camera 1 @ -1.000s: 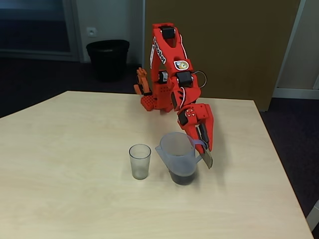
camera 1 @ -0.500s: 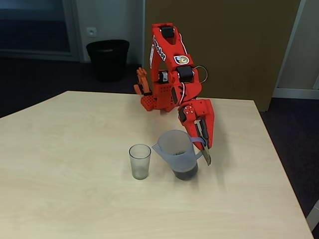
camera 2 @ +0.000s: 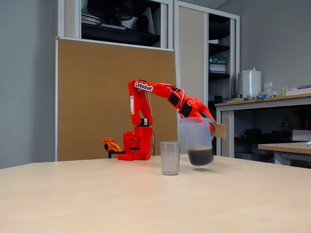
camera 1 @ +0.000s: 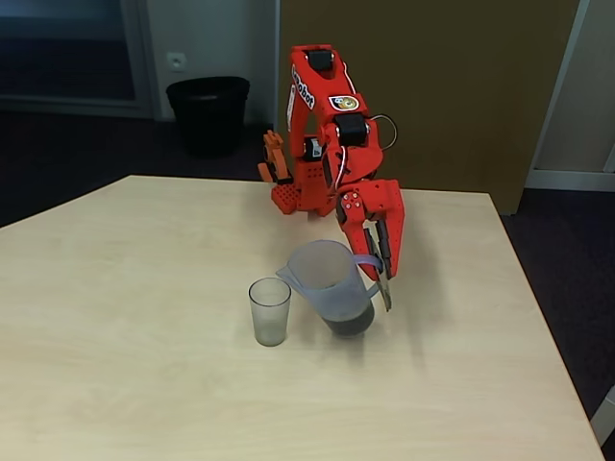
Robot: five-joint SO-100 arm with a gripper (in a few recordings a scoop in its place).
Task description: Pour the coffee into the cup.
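- In a fixed view, I have the pincer [camera 1: 378, 274] clamped on the handle of the jug [camera 1: 330, 280], its spout just beside the rim of the cup [camera 1: 270, 310], which stands upright on the desk [camera 1: 125, 317].
- In a fixed view, the jug [camera 2: 195, 140] hangs clear of the desk [camera 2: 146, 204], nearly upright, the coffee [camera 2: 200, 157] pooled at its bottom, the cup [camera 2: 169, 158] empty.
- I judge I'm at the carry step; next I must tip the spout over the cup, slowly.

Bright red arm [camera 1: 336, 144] (white "LeRobot" lettering), black motors, thin looping cable.
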